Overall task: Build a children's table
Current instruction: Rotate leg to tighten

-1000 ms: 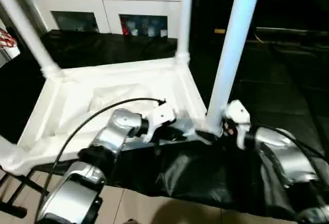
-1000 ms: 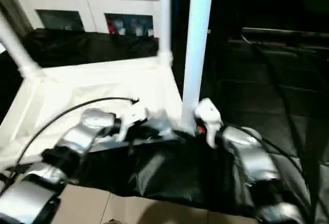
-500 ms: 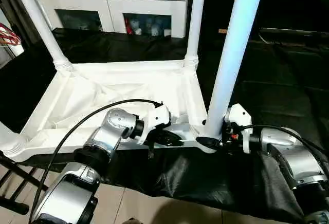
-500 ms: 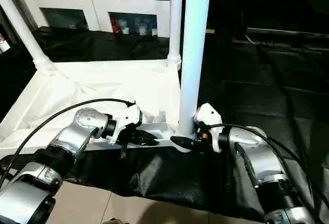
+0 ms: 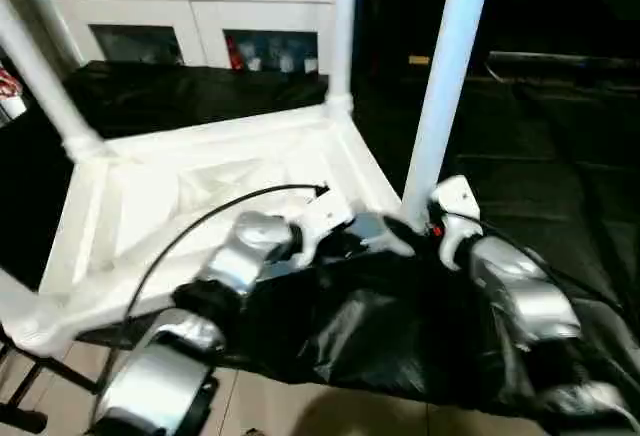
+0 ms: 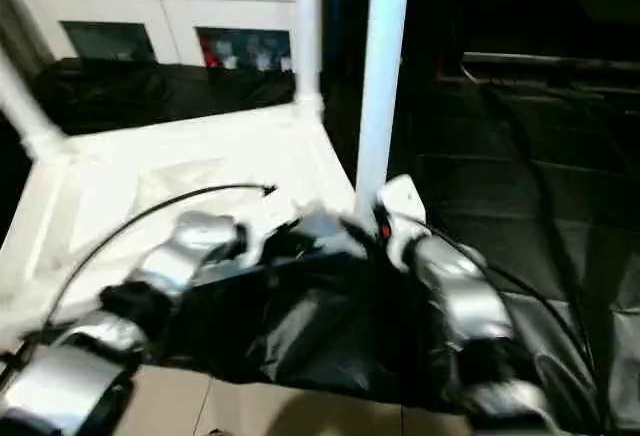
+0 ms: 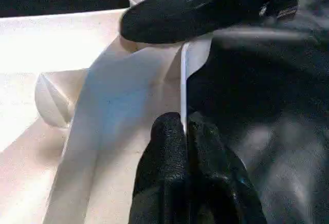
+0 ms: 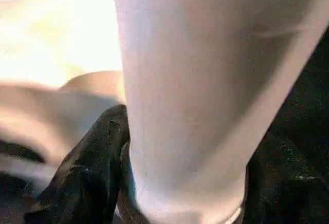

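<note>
The children's table [image 5: 210,191] lies upside down on a black-draped bench [image 5: 560,186] in front of me, its legs standing up from the corner sockets. My left pincer [image 7: 186,131] is clenched on the thin raised rim of the tabletop along its near edge, the two black fingers [image 7: 164,152] pinching the rim between them. My right pincer [image 5: 415,226] sits at the near right corner, its fingers [image 8: 97,147] set on either side of the base of the near right leg [image 5: 445,76], touching it where it meets the socket; I am grasping that leg.

Compared with half a second ago, the table has turned so that its near edge runs more slantwise across my view, and both pincers have kept their hold on the same spots. My right pincer has narrowed a little around the leg over the last second.

Both silver forearms reach forward and inward over the black cloth, the left [image 5: 240,256] angled toward the right, the right [image 5: 515,291] angled toward the left, so the two pincers come near each other at the corner. A white cabinet [image 5: 200,6] stands behind the bench.
</note>
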Tool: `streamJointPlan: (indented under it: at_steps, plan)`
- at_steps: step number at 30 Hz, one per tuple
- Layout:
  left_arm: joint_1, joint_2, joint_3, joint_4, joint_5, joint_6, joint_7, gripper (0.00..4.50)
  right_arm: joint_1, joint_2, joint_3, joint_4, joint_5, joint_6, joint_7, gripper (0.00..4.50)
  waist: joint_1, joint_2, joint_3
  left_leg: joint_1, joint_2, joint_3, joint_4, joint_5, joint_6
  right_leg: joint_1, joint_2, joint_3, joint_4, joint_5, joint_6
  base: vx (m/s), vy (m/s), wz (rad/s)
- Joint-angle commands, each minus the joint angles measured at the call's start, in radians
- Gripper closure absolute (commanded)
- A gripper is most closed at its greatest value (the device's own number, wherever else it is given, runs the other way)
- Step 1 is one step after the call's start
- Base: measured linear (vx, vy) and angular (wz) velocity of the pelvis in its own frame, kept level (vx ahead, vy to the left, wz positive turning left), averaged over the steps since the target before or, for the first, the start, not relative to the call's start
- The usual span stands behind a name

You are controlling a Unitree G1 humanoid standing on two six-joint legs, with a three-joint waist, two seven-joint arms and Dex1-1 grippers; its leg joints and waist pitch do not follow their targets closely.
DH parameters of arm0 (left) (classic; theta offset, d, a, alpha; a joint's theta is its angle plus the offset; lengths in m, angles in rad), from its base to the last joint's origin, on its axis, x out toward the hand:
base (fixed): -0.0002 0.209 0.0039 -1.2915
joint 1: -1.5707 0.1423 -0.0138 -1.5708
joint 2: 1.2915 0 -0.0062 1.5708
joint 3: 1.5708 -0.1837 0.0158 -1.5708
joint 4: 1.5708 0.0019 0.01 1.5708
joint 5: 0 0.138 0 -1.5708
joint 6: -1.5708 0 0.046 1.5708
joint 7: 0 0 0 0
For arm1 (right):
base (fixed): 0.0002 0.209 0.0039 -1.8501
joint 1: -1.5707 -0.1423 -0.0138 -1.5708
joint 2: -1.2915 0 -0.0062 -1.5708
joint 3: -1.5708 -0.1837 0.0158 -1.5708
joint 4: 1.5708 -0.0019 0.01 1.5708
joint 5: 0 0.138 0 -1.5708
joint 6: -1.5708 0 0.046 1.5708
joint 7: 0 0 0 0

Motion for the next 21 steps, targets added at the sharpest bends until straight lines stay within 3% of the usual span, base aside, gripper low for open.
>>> streamJointPlan:
  at_steps: [1, 4, 5, 9, 14, 17, 18, 21]
  plan:
    - [-0.036, -0.081, -0.016, -0.035, -0.031, -0.033, -0.002, 4.5, -0.018, 0.057, 0.063, 0.058, -0.036, -0.011, -0.04, 1.78, 0.0, -0.014, -0.07, 0.002, 0.023, -0.01, -0.063, -0.195, 0.042, 0.057, -0.051, 0.035, -0.079, -0.181, -0.221, 0.0, 0.0, 0.0]
    - [-0.032, -0.077, -0.019, -0.031, -0.029, -0.045, -0.014, 4.5, -0.03, 0.069, 0.046, 0.074, 0.002, -0.047, 0.005, 1.78, 0.002, -0.014, -0.072, 0.003, 0.024, -0.007, -0.061, -0.181, 0.069, 0.059, -0.052, 0.036, -0.078, -0.141, -0.231, 0.0, 0.0, 0.0]
    - [-0.031, -0.074, -0.02, -0.03, -0.029, -0.048, -0.017, 4.5, -0.032, 0.072, 0.038, 0.073, 0.019, -0.044, 0.029, 1.22, 0.001, -0.014, -0.072, 0.003, 0.024, -0.007, -0.06, -0.184, 0.074, 0.059, -0.052, 0.036, -0.078, -0.138, -0.234, 0.0, 0.0, 0.0]
    - [-0.023, -0.059, -0.02, -0.037, -0.035, -0.064, -0.046, 4.5, -0.03, 0.07, 0.017, 0.056, 0.053, -0.036, 0.086, 0.88, 0.002, -0.012, -0.071, 0.005, 0.028, -0.008, -0.062, -0.191, 0.087, 0.06, -0.052, 0.035, -0.078, -0.139, -0.244, 0.0, 0.0, 0.0]
    - [0.016, -0.008, -0.028, -0.086, -0.068, -0.087, -0.166, 4.5, 0.02, -0.023, 0.091, -0.012, 0.044, -0.065, 0.261, 0.73, 0.008, -0.017, -0.07, 0.004, 0.029, -0.006, -0.06, -0.18, 0.098, 0.063, -0.053, 0.035, -0.076, -0.123, -0.252, 0.0, 0.0, 0.0]
    - [0.027, 0.012, -0.027, -0.096, -0.076, -0.096, -0.2, 4.5, 0.048, -0.059, 0.101, -0.055, 0.07, -0.074, 0.363, 0.73, 0.015, -0.017, -0.069, 0.004, 0.031, -0.004, -0.059, -0.185, 0.111, 0.062, -0.053, 0.036, -0.075, -0.125, -0.252, 0.0, 0.0, 0.0]
    - [0.035, 0.034, -0.028, -0.102, -0.082, -0.112, -0.234, 4.5, 0.077, -0.103, 0.116, -0.11, 0.095, -0.065, 0.459, 0.73, 0.015, -0.023, -0.065, 0.003, 0.031, -0.004, -0.061, -0.206, 0.109, 0.062, -0.052, 0.035, -0.081, -0.173, -0.243, 0.0, 0.0, 0.0]
    - [0.038, 0.051, -0.024, -0.102, -0.086, -0.12, -0.251, 4.5, 0.095, -0.135, 0.124, -0.145, 0.109, -0.06, 0.525, 0.73, 0.021, -0.02, -0.065, 0.005, 0.034, -0.005, -0.063, -0.224, 0.103, 0.059, -0.053, 0.036, -0.083, -0.222, -0.23, 0.0, 0.0, 0.0]
